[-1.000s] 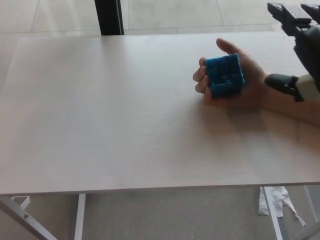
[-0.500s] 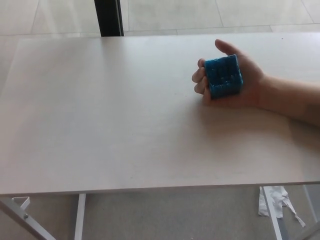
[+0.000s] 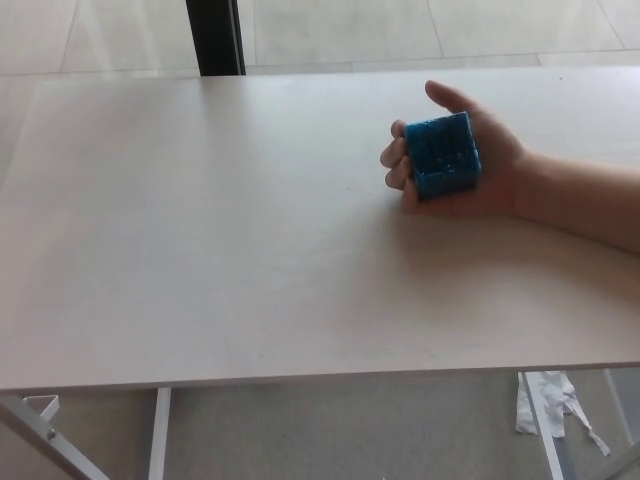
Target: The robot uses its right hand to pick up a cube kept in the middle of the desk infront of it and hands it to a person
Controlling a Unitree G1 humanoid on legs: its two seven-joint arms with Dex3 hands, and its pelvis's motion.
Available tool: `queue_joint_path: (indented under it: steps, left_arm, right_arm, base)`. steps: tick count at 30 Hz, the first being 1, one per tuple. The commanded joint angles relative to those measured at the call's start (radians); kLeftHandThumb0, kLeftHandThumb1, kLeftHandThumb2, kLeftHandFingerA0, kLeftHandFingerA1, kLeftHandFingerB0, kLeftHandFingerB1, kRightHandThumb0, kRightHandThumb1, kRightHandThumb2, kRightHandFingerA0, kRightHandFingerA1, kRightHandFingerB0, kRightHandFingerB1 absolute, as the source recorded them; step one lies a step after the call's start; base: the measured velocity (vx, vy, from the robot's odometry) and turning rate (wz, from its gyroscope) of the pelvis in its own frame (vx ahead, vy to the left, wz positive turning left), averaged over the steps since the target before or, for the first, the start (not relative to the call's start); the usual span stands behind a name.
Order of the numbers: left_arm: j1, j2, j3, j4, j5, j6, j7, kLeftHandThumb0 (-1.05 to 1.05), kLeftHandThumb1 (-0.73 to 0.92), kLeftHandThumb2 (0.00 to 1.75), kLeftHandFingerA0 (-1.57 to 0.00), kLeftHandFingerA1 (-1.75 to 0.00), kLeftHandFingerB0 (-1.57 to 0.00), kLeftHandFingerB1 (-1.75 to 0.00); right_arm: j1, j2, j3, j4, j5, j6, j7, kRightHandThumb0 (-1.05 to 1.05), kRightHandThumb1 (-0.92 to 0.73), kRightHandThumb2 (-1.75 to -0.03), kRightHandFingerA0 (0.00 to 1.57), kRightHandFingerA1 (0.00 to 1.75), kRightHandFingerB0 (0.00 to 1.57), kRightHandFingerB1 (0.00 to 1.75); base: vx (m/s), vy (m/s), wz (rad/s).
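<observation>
Cube [image 3: 444, 155], bright blue, gridded faces, in person's palm [image 3: 495, 165]

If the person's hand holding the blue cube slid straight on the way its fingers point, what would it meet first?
Nothing visible: the hand with the cube points left over bare desk; height unclear.

text: nothing readable anywhere tbh | cube [image 3: 444, 154]: plain blue grid faces, no letters or numbers | counter [image 3: 200, 250]: bare pale top, no labels, brands or signs
</observation>
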Motion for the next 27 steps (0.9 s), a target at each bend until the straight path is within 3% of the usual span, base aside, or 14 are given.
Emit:
queue_joint_path:
  steps: [1,2,5,6,7,9,10,12,14,15,18,20,22,27]
  left_arm:
    - [0.04,0.038,0.012,0.013,0.003,-0.013,0.021,-0.76,0.64,0.84,-0.54,-0.64,-0.48,-0.5]
    - [0.04,0.041,0.006,0.012,0.01,-0.013,0.025,-0.71,0.8,0.64,-0.57,-0.61,-0.54,-0.42]
    - [0.036,0.042,-0.005,0.017,0.022,-0.015,0.032,-0.69,0.81,0.64,-0.55,-0.6,-0.55,-0.43]
    - [0.039,0.047,-0.015,0.016,0.034,-0.016,0.034,-0.69,0.81,0.64,-0.56,-0.59,-0.55,-0.44]
    - [0.037,0.049,-0.022,0.018,0.041,-0.011,0.038,-0.69,0.8,0.64,-0.55,-0.58,-0.52,-0.44]
    - [0.033,0.048,-0.024,0.023,0.041,0.004,0.046,-0.7,0.79,0.64,-0.57,-0.6,-0.54,-0.44]
    - [0.039,0.044,-0.026,0.028,0.044,0.0,0.045,-0.7,0.8,0.64,-0.54,-0.58,-0.51,-0.44]
    - [0.057,0.034,-0.024,0.034,0.04,-0.017,0.038,-0.69,0.8,0.64,-0.54,-0.57,-0.51,-0.44]
    - [0.061,0.034,-0.021,0.036,0.037,-0.017,0.039,-0.69,0.8,0.64,-0.54,-0.57,-0.51,-0.44]
    - [0.059,0.035,-0.023,0.031,0.037,-0.012,0.044,-0.67,0.8,0.63,-0.56,-0.59,-0.53,-0.46]
    - [0.059,0.041,-0.024,0.026,0.035,-0.004,0.045,-0.67,0.79,0.63,-0.53,-0.61,-0.53,-0.47]
    - [0.055,0.047,-0.036,0.025,0.044,0.003,0.045,-0.69,0.78,0.63,-0.54,-0.62,-0.53,-0.48]
    - [0.055,0.047,-0.042,0.027,0.048,-0.001,0.046,-0.69,0.78,0.63,-0.55,-0.61,-0.53,-0.47]
    - [0.049,0.061,-0.041,0.027,0.037,-0.005,0.032,-0.66,0.79,0.63,-0.5,-0.56,-0.5,-0.45]
  right_arm:
    - [-0.021,0.059,-0.329,0.618,0.373,-0.416,-0.415,-0.56,-0.69,-0.62,0.65,1.23,0.53,0.91]
    - [-0.045,0.06,-0.328,0.626,0.386,-0.371,-0.388,-0.55,-0.66,-0.6,0.74,1.22,0.62,0.88]
    - [-0.074,0.043,-0.293,0.646,0.345,-0.265,-0.383,-0.56,-0.69,-0.61,0.73,1.31,0.61,0.88]
    - [-0.125,0.016,-0.273,0.665,0.357,-0.04,-0.245,-0.58,-0.68,-0.6,0.9,1.51,0.66,0.84]
    - [-0.166,-0.009,-0.259,0.709,0.362,0.095,-0.158,-0.57,-0.64,-0.59,0.8,1.29,0.65,0.68]
    - [-0.206,-0.04,-0.245,0.795,0.353,0.188,-0.107,-0.59,-0.61,-0.61,0.9,1.37,0.57,0.58]
    - [-0.219,-0.037,-0.24,0.836,0.349,0.192,-0.12,-0.52,-0.58,-0.58,0.94,1.31,0.66,0.61]
    - [-0.217,-0.027,-0.197,0.858,0.304,0.212,-0.143,-0.57,-0.61,-0.6,0.78,1.32,0.67,0.66]
    - [-0.219,-0.029,-0.168,0.872,0.279,0.201,-0.148,-0.57,-0.61,-0.6,0.78,1.32,0.67,0.66]
    - [-0.212,-0.032,-0.115,0.897,0.234,0.148,-0.142,-0.53,-0.64,-0.6,0.78,1.18,0.68,0.69]
    - [-0.207,-0.028,-0.089,0.933,0.233,0.079,-0.115,-0.52,-0.6,-0.57,0.77,1.1,0.71,0.64]
    - [-0.198,-0.027,-0.101,0.957,0.282,0.062,0.012,-0.54,-0.58,-0.58,0.69,0.69,0.55,0.48]
    - [-0.177,-0.037,-0.047,0.966,0.246,0.043,0.061,-0.5,-0.61,-0.58,0.61,0.62,0.51,0.47]
    - [-0.162,-0.054,0.062,0.994,0.24,-0.008,0.108,-0.4,-0.65,-0.59,0.67,0.57,0.51,0.45]
  base:
    - [0.0,0.0,0.0]
    - [0.0,0.0,0.0]
    - [0.0,0.0,0.0]
    - [0.0,0.0,0.0]
    - [0.0,0.0,0.0]
    - [0.0,0.0,0.0]
    - [0.0,0.0,0.0]
    - [0.0,0.0,0.0]
    - [0.0,0.0,0.0]
    - [0.0,0.0,0.0]
    - [0.0,0.0,0.0]
    - [0.0,0.0,0.0]
    - [0.0,0.0,0.0]
    - [0.0,0.0,0.0]
